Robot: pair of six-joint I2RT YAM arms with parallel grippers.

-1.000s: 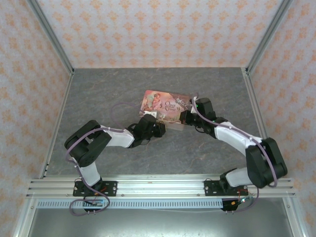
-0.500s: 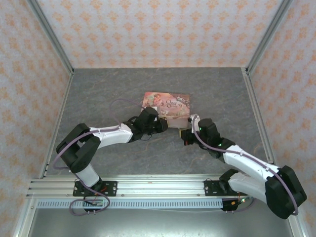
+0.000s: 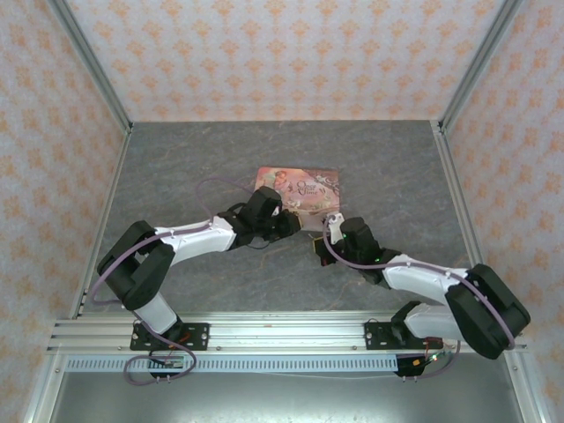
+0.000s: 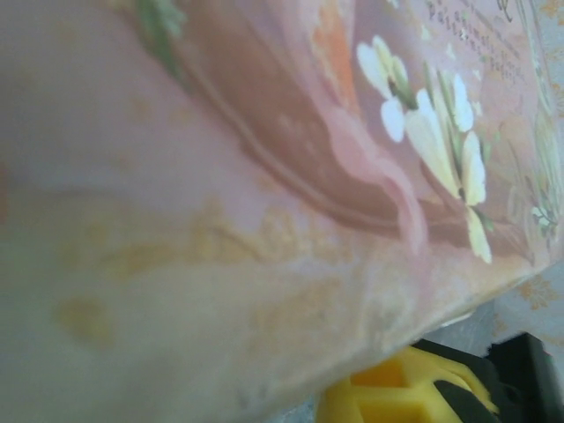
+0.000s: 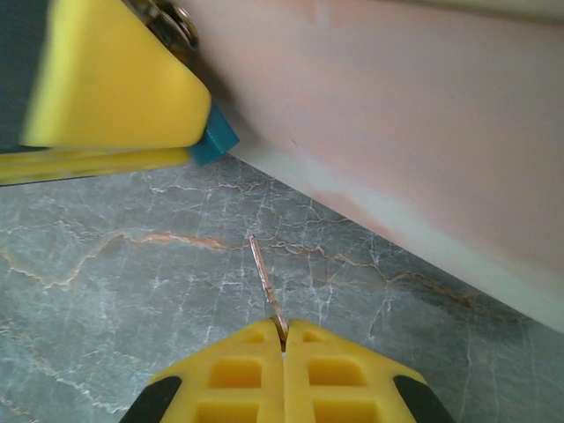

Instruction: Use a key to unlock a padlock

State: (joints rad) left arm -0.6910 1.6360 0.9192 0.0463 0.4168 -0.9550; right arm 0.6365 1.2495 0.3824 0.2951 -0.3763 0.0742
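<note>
Now right gripper (image 5: 284, 339) pinches key (image 5: 264, 282) — left gripper (image 5: 189, 152) holds padlock (image 5: 218, 141) just beyond.

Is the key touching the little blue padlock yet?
Apart. The right wrist view shows bare table between the tip of the key and the padlock.

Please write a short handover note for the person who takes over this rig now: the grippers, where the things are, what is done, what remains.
Left gripper: appears shut on the teal padlock, close beside the pink tin.
Right gripper: shut on the key, its blade pointing toward the padlock with a gap between them.
Done: key and padlock are both gripped.
Left: bring the key into the padlock, turn it, open the lock.
</note>
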